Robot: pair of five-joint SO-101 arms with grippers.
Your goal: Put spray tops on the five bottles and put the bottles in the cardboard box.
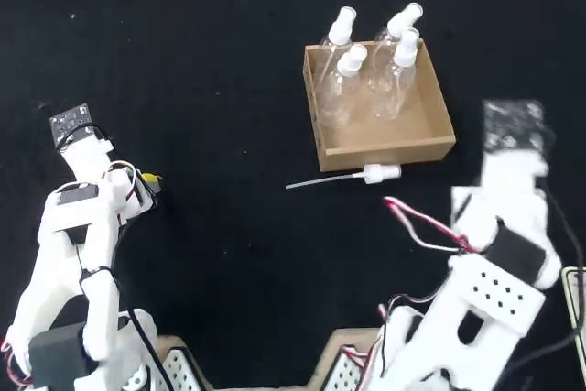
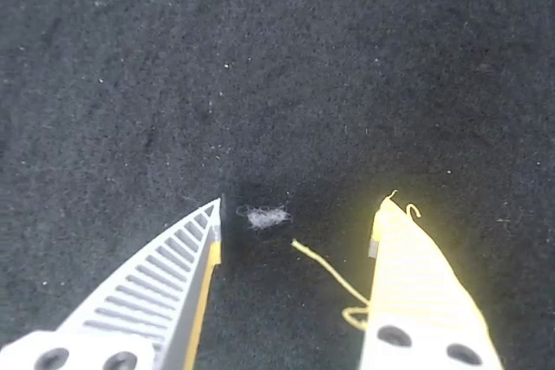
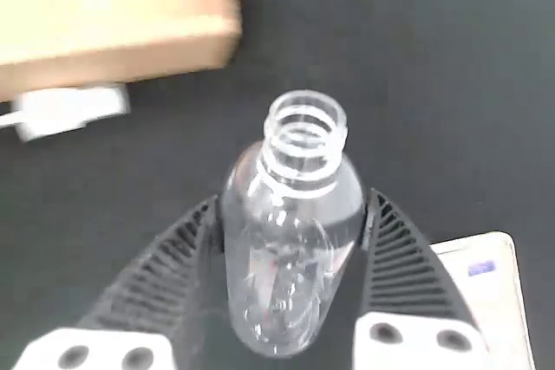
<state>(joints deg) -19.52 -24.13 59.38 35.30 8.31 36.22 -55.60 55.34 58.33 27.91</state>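
On the black cloth surface, the left hand hangs spread over a lint fleck. The cardboard box holds four capped bottles; a loose spray top lies just beside it. The right hand pinches an uncapped bottle.

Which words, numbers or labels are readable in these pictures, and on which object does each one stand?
No text is readable anywhere.
white flat object: a small blue mark, too blurred to read.
cardboard box, clear bottle, loose spray top: no print visible.
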